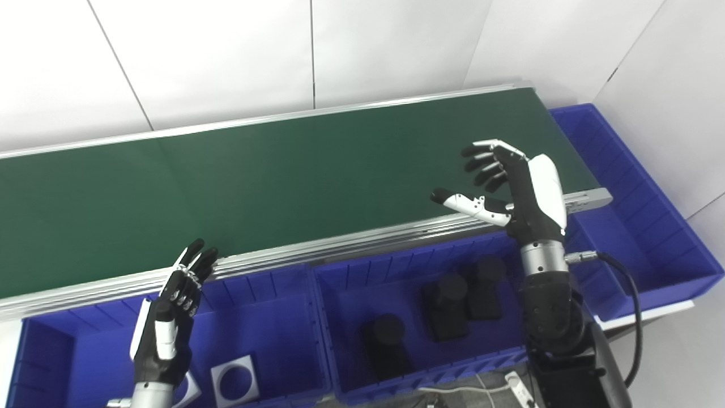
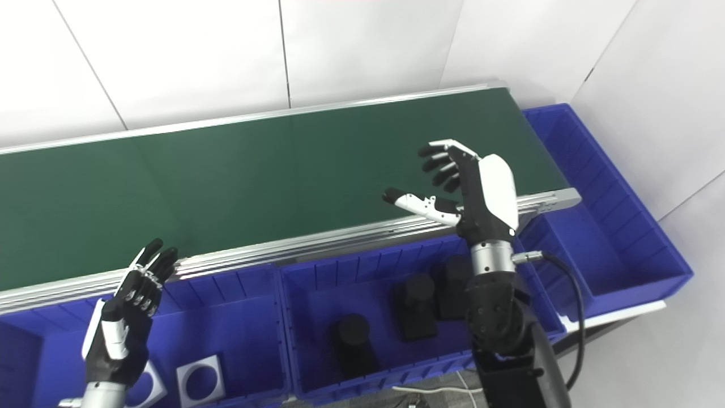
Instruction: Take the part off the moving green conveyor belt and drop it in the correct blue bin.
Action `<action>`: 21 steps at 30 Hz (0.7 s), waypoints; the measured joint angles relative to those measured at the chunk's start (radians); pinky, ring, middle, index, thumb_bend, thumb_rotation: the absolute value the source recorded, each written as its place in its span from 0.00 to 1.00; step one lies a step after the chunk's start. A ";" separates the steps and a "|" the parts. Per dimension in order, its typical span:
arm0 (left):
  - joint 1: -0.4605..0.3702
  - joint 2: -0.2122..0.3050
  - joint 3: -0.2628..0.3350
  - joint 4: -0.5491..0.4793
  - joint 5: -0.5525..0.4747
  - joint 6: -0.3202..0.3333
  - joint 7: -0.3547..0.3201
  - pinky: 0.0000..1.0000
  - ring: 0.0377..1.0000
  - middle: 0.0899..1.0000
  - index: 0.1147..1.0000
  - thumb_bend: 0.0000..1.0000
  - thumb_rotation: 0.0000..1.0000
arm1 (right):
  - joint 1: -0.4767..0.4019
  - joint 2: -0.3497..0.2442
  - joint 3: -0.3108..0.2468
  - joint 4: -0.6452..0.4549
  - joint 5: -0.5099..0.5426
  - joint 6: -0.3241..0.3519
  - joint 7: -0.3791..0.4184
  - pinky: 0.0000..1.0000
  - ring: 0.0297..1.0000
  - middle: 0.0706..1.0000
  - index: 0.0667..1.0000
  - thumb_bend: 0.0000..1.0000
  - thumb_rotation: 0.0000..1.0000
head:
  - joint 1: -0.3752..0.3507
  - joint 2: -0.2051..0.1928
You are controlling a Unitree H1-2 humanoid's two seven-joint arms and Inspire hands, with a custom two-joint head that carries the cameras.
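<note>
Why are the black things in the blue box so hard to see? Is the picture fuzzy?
In the left eye view the black parts look soft and dark against the middle blue bin, with little detail showing; in the right eye view they are just as murky, and the right hand has slightly blurred edges. The green conveyor belt is evenly lit, without glare.

White wall panels (image 1: 226, 56) fill the picture from 10 through 12 to 3 o'clock, split by thin dark seams (image 1: 312, 54) (some upright, some slanting). At about 5 o'clock, on the bottom edge, lies a white power strip (image 1: 518, 385), with a pale cable (image 1: 453, 390) trailing from it toward 6. A narrow white ledge (image 1: 645, 316) shows at 4 o'clock.
</note>
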 measured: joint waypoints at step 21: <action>0.044 -0.046 -0.082 -0.183 0.142 0.000 0.070 0.82 0.85 0.84 0.87 0.63 1.00 | 0.041 0.093 0.122 0.107 0.259 -0.249 0.074 0.82 0.86 0.90 0.90 0.94 1.00 | 0.427 0.112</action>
